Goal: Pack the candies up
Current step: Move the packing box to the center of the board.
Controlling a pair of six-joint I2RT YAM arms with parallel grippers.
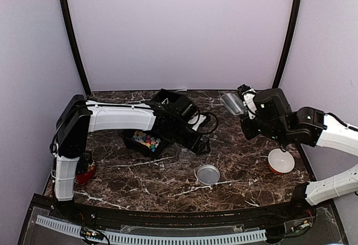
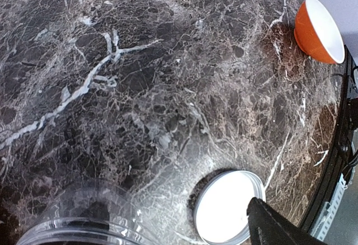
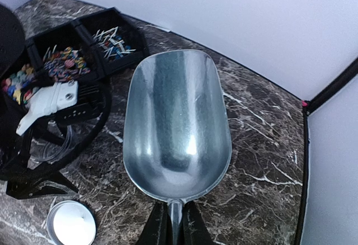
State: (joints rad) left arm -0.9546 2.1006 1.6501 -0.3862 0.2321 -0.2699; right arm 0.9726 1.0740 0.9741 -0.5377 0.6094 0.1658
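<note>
Marble table (image 2: 168, 88) below; my right gripper (image 3: 170, 225) pinches the empty scoop (image 3: 176, 122), left gripper (image 1: 197, 143) spread near the jar (image 2: 84, 222); candies (image 3: 61, 63) need scooping.

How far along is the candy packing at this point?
Done: the lid is off and lies on the table near the glass jar. In hand: the right hand is shut on the metal scoop, which is empty; the left hand is open at the jar. Left: the candies sit in the black tray, and none show in the jar, so scooping, filling and capping remain.
</note>
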